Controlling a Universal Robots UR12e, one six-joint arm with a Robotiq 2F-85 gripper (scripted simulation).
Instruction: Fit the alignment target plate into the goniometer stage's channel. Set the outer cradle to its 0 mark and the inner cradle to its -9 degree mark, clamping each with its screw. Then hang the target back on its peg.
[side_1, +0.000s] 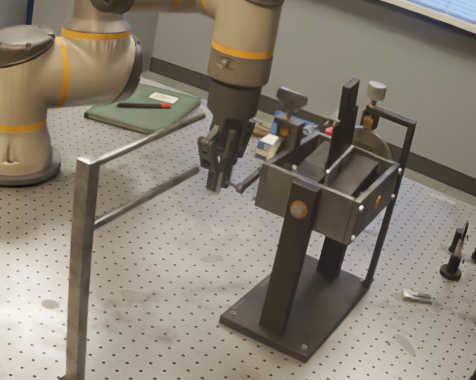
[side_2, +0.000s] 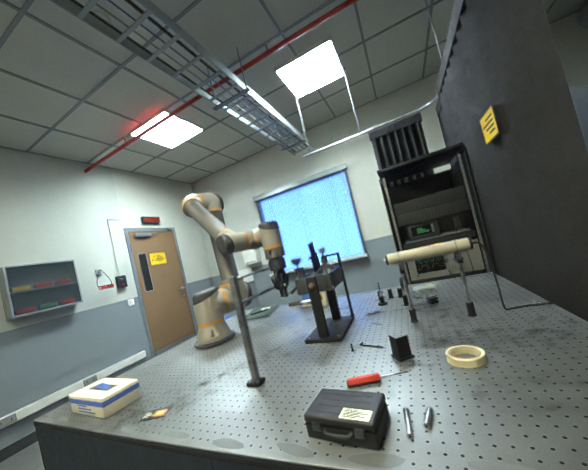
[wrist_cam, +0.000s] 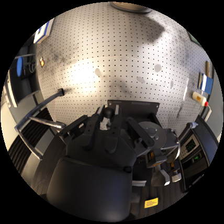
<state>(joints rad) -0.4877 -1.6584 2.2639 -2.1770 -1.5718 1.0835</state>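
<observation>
A short lever with a ball end (side_1: 242, 184) (wrist_cam: 107, 113) sticks out of the left side of the goniometer stage's outer cradle (side_1: 320, 196). My gripper (side_1: 220, 184) (wrist_cam: 106, 119) hangs straight down just left of the stage, its fingers closed on that lever handle. The stage (side_2: 322, 299) stands on a tall black post and base plate. The dark alignment target plate (side_1: 346, 120) stands upright in the channel of the inner cradle (side_1: 356, 172). A winged clamp screw (side_1: 291, 100) and a round knob (side_1: 376, 92) rise behind the cradles.
Behind the stage lie a green notebook with a black pen with a red end (side_1: 145, 107) and small boxes (side_1: 268, 145). A grey metal frame (side_1: 85, 220) stands to the left, near my arm's base. Small posts (side_1: 454, 260) stand on the perforated table to the right.
</observation>
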